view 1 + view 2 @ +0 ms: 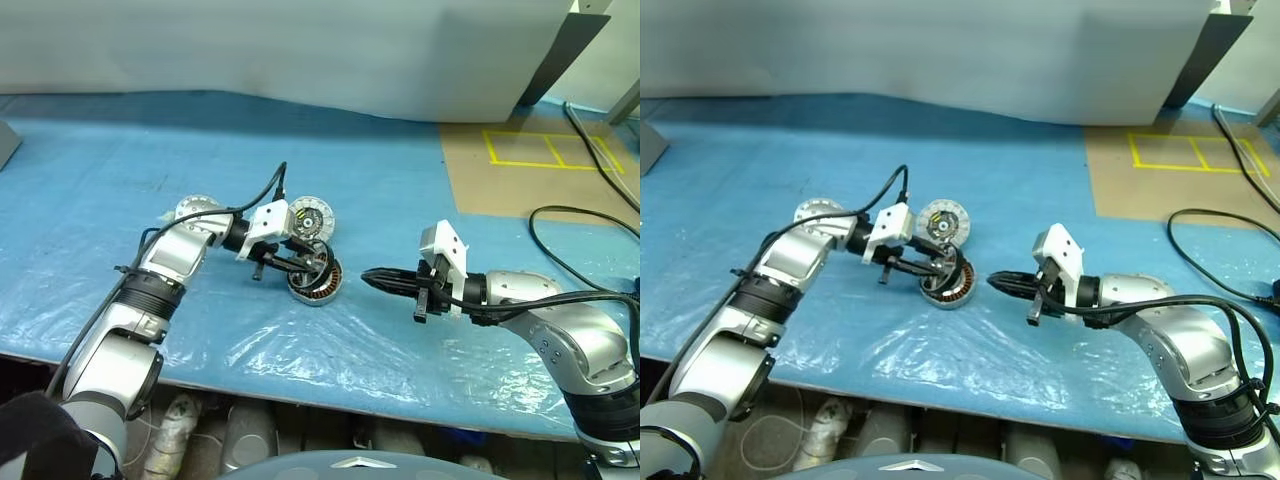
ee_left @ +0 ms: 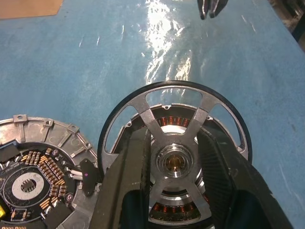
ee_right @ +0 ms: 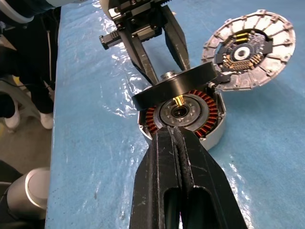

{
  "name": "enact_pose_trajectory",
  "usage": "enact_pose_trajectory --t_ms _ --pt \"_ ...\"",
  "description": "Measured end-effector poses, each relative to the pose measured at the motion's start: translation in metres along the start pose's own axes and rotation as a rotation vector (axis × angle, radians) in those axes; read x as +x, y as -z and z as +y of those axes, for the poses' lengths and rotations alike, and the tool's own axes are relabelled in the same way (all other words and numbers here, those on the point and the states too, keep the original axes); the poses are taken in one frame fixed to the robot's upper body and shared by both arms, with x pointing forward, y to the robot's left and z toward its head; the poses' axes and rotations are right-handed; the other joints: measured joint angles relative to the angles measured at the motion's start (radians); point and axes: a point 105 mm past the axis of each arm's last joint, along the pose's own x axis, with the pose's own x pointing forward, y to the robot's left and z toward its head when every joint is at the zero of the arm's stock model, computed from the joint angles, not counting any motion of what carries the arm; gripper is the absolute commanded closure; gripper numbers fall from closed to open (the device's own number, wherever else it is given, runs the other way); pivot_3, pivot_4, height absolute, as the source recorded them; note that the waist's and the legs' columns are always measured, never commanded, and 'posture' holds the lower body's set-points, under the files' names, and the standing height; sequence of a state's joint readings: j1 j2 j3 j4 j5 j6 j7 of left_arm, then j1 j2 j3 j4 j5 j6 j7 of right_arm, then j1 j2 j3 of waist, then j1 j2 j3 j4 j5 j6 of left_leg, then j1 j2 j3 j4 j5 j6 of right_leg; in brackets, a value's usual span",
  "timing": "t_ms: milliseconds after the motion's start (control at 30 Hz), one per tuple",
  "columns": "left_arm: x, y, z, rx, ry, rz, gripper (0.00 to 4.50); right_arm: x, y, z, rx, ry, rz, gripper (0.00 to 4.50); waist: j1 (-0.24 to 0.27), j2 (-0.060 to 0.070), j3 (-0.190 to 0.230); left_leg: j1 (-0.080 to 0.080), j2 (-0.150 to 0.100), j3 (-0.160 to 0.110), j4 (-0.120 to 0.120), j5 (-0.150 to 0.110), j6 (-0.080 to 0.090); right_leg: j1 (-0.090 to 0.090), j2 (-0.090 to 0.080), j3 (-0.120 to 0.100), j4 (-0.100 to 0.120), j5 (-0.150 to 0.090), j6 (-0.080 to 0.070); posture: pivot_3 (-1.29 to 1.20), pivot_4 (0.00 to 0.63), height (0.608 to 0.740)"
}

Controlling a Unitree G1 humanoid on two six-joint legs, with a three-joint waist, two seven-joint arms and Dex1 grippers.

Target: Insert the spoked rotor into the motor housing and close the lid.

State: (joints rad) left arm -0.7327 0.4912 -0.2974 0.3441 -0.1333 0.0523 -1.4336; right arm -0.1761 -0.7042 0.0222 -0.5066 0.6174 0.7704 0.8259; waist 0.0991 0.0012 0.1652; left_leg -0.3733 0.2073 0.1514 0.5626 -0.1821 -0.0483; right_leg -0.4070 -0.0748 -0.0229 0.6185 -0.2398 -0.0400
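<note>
A: So, quick pass. Where's the left end effector (image 1: 305,262) and what's it got?

B: I've got it pinching the spoked rotor (image 2: 174,159), one finger on each side of the hub, passing through the gaps between spokes. I'm holding the rotor tilted over the mouth of the motor housing (image 3: 183,117), one edge low on the rim, the other edge raised. Copper windings show under it in the right wrist view, so I'd say it's not seated yet.

A: Why tilted?

B: My guess: I'm lining the rotor's shaft up with the housing's centre hole before dropping it flat. Gripping near the hub keeps the rim free to slide into the can.

A: Lid?

B: The lid (image 1: 310,216) lies swung open just beside the housing, joined at its edge, inner face up with the dark centre and pale segmented rim. It's out of the way so the opening stays clear for the rotor. Closing comes after, I reckon.

A: Right end effector?

B: Right end effector (image 1: 370,280) has its fingers pressed together, holding nothing. It hovers near the housing on the side away from the left arm, tips aimed at the opening, close but apart from it. Probably parked to steady or nudge.

A: Surface?

B: Blue plastic-covered tabletop (image 1: 150,150), housing resting on it between the two arms.
</note>
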Motion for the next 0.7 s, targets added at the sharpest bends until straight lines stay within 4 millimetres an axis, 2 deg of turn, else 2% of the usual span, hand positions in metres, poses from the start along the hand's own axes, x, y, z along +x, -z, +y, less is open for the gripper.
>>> enact_pose_trajectory --t_ms 300,367,467,700 --pt "-0.002 0.007 -0.003 0.031 0.024 0.073 3.34 0.001 -0.001 -0.004 -0.001 0.03 -0.004 4.5 -0.002 0.0 0.0 0.001 0.0 0.0 0.0 0.0 0.0 0.0 0.0 0.0 0.0 0.0 0.0 0.0 0.15 0.74" --pt "-0.001 0.007 -0.004 0.04 0.037 0.083 2.64 0.001 0.0 -0.007 0.004 0.039 -0.004 4.5 -0.002 0.0 0.0 0.001 0.0 0.0 0.0 0.0 0.0 0.0 0.0 0.0 0.0 0.0 0.0 0.0 0.15 0.74" --pt "-0.001 0.006 -0.003 0.042 0.043 0.086 1.81 0.001 0.0 -0.009 0.007 0.051 -0.003 4.5 -0.002 0.0 0.0 0.001 0.0 0.0 0.0 0.0 0.0 0.0 0.0 0.0 0.0 0.0 0.0 0.0 0.15 0.74" --pt "0.0 -0.014 0.001 0.045 0.018 0.008 1.81 0.002 0.002 -0.009 0.01 0.058 -0.002 4.5 -0.001 0.0 0.0 0.0 0.0 0.0 0.0 0.0 0.0 0.0 0.0 0.0 0.0 0.0 0.0 0.0 0.15 0.74"
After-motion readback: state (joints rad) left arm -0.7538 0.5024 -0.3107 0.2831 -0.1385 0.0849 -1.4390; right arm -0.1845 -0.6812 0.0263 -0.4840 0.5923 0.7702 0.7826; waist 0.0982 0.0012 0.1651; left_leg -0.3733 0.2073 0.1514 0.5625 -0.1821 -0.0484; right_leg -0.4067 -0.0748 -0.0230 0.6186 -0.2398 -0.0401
